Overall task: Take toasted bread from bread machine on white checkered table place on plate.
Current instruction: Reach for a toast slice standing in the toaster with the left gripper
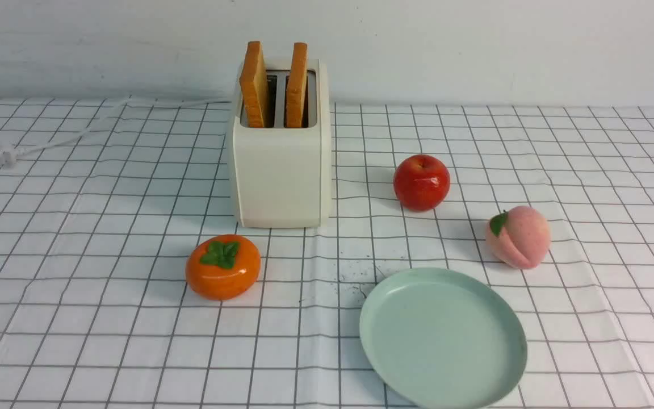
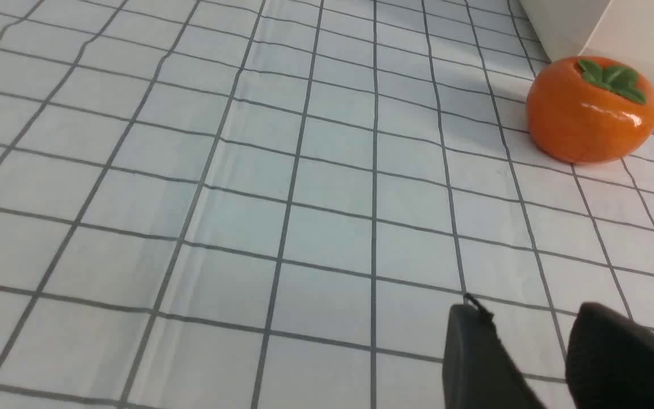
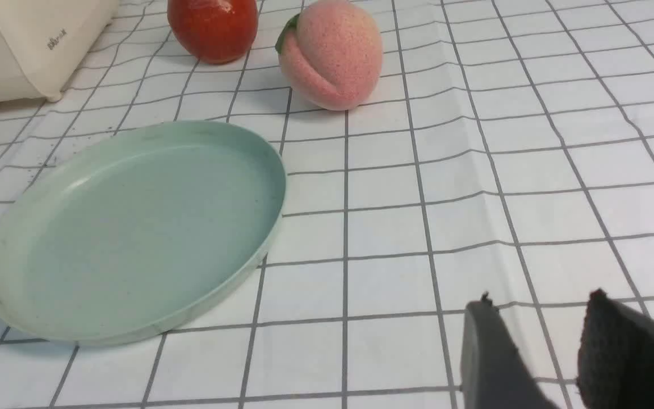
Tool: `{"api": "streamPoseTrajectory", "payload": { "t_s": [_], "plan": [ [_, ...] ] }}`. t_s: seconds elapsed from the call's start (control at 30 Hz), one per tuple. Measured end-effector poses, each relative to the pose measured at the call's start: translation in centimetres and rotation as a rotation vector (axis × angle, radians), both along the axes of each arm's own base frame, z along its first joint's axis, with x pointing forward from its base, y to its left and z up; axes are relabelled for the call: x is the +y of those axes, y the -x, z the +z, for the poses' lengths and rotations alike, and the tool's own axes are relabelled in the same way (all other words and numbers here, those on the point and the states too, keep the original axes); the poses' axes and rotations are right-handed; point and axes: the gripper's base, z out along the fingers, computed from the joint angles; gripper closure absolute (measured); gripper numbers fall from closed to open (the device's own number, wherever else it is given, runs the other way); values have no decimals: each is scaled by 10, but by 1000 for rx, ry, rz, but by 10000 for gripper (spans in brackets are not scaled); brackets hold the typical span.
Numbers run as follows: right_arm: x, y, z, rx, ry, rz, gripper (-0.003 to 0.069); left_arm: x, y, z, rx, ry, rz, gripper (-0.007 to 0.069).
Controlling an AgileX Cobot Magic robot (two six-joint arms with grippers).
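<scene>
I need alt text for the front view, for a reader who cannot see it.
A cream-white toaster holds two toast slices upright in its slots, on a white checkered table. A bare mint-green plate lies nearer, to the right; an orange persimmon, a red apple and a peach stand around.

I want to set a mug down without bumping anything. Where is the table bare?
Bare checkered cloth: the left side, between the white cord's plug and the glossy orange persimmon. The right side, past the fuzzy pink peach and round mint-green plate, is free. Crowded: the pocket between cream boxy toaster, shiny red apple, peach and plate.
</scene>
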Motion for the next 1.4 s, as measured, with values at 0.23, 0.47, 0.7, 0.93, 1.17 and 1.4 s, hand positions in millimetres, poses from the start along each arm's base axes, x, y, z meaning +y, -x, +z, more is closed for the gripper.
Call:
{"api": "streamPoseTrajectory", "payload": {
  "t_s": [0.23,0.47,0.7,0.93,1.17,1.4],
  "plan": [
    [0,0,0,0,0,0,419,0,0,0,0,0,0,386],
    [0,0,0,0,0,0,419,0,0,0,0,0,0,386],
    [0,0,0,0,0,0,419,0,0,0,0,0,0,386],
    [0,0,0,0,0,0,419,0,0,0,0,0,0,386],
    [0,0,0,0,0,0,419,-1,-2,9,-99,66,9,386],
    [0,0,0,0,0,0,419,0,-5,28,-299,286,44,386]
  ]
}}
